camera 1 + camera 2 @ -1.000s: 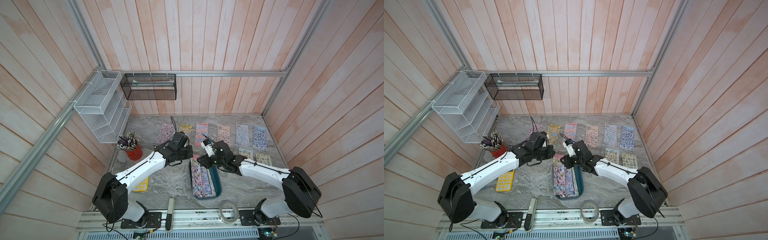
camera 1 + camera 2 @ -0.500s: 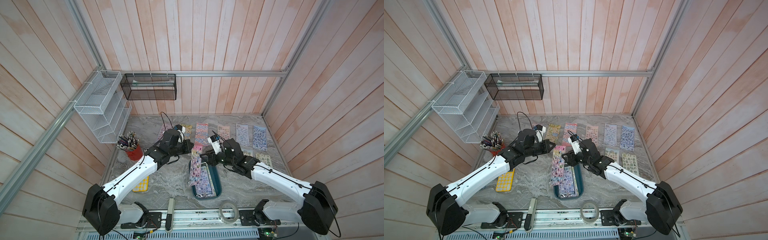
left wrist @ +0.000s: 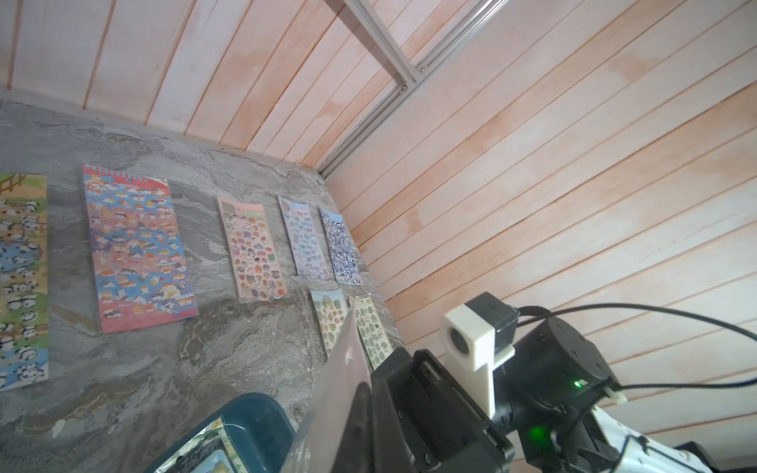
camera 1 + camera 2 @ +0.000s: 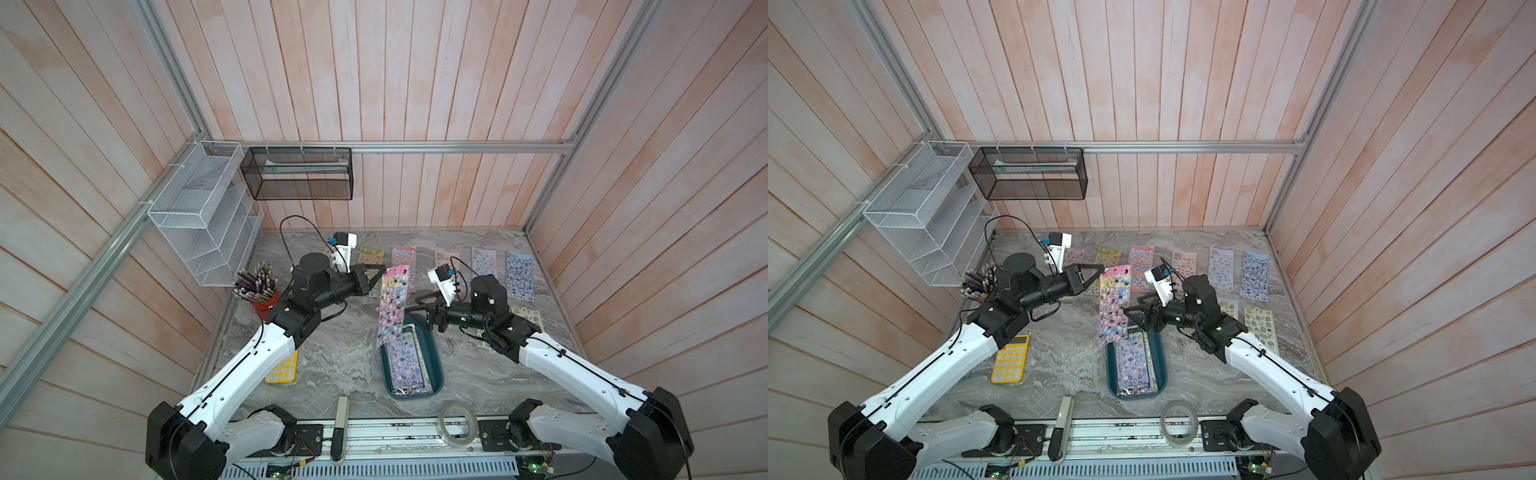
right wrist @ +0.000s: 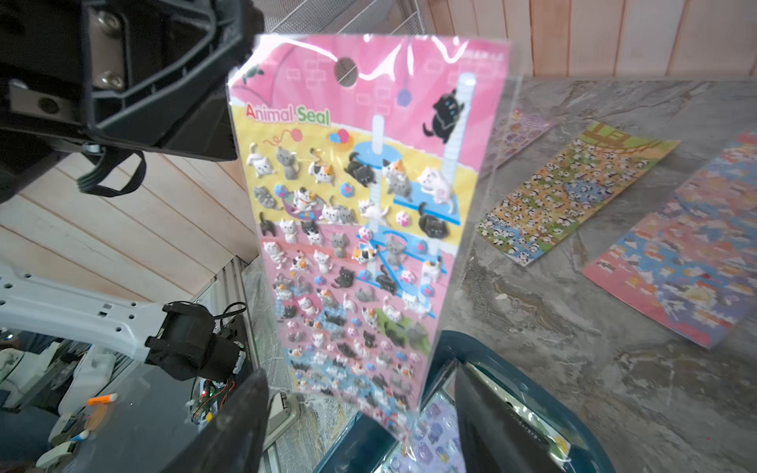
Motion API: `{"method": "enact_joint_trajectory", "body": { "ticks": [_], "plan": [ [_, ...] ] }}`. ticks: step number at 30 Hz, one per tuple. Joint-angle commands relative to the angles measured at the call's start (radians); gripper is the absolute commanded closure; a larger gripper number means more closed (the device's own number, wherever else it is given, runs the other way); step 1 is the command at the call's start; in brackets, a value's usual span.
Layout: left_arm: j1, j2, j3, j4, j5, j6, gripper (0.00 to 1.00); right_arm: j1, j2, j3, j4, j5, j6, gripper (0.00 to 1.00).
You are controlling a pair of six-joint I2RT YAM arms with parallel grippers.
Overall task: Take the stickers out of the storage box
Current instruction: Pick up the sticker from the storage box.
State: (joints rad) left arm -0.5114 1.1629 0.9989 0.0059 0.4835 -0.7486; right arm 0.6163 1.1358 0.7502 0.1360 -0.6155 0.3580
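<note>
Sticker sheet (image 5: 352, 229) in a clear sleeve, pink and yellow, titled "Animal Seal" and covered with small cartoon cats. It hangs upright, with its lower end over the far end of the storage box (image 4: 434, 365). The left gripper (image 4: 380, 274) pinches its top corner. The right gripper (image 4: 411, 303) has its jaws spread wide, fingers (image 5: 241, 413) either side of the lower end. Count: one held sheet; eight flat sheets (image 4: 1255, 276) on the far and right table (image 4: 332, 353); one box holding a stack (image 4: 403, 361), number unclear.
</note>
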Motion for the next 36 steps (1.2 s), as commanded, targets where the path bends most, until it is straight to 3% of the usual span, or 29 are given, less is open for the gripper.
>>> {"method": "enact_joint_trajectory", "body": {
  "ticks": [1,5,8,10,13,16,26,36],
  "plan": [
    [0.004,-0.009,0.022,0.082,0.072,-0.035,1.00,-0.004,0.037,-0.005,0.091,-0.081,0.031,0.29],
    [0.003,-0.009,0.017,0.127,0.105,-0.063,1.00,-0.004,0.121,0.037,0.137,-0.128,0.051,0.30],
    [0.004,-0.012,0.020,0.138,0.116,-0.069,1.00,-0.004,0.197,0.082,0.206,-0.214,0.097,0.39],
    [0.003,-0.015,0.022,0.136,0.116,-0.065,1.00,-0.004,0.237,0.100,0.278,-0.274,0.143,0.51],
    [0.008,-0.020,0.024,0.131,0.107,-0.060,1.00,-0.004,0.259,0.101,0.371,-0.318,0.192,0.80],
    [0.013,-0.019,0.027,0.141,0.106,-0.061,1.00,-0.004,0.260,0.104,0.354,-0.324,0.183,1.00],
    [0.019,-0.015,0.009,0.186,0.078,-0.074,0.96,-0.004,0.216,0.159,0.092,-0.293,0.058,1.00],
    [0.034,-0.009,0.008,0.189,0.093,-0.073,0.91,-0.004,0.179,0.137,0.041,-0.244,0.047,1.00]
  ]
}}
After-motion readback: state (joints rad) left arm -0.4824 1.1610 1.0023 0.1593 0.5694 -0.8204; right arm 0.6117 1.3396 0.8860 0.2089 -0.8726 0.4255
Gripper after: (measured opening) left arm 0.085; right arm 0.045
